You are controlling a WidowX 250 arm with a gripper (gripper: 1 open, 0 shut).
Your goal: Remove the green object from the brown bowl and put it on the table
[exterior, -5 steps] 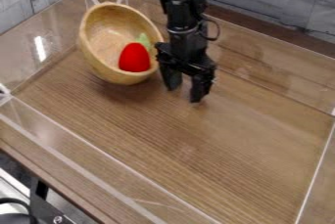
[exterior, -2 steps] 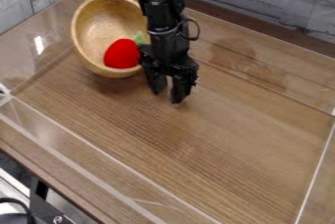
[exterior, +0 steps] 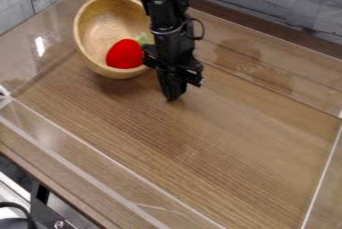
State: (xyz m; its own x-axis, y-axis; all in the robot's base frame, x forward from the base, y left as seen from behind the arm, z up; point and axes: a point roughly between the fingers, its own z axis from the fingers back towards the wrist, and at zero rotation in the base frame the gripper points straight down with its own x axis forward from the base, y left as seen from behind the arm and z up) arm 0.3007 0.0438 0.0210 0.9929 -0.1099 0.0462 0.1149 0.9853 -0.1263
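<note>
The brown bowl point(exterior: 96, 23) sits at the back left of the table point(exterior: 201, 163). A red round object point(exterior: 124, 55) lies inside it against the near right wall. Just behind the red one, a pale sliver that may be the green object point(exterior: 139, 41) peeks out beside the arm; most of it is hidden. My gripper point(exterior: 174, 93) points straight down just outside the bowl's right rim, tips close to the tabletop. Its fingers are shut together and I see nothing between them.
Low clear plastic walls point(exterior: 40, 133) run along the table's edges. A grey wall stands behind the table. The black arm rises from the gripper across the bowl's right side.
The jaws stood open in both earlier frames and are now shut. The gripper shifted slightly left, and the bowl now sits slightly further left.
</note>
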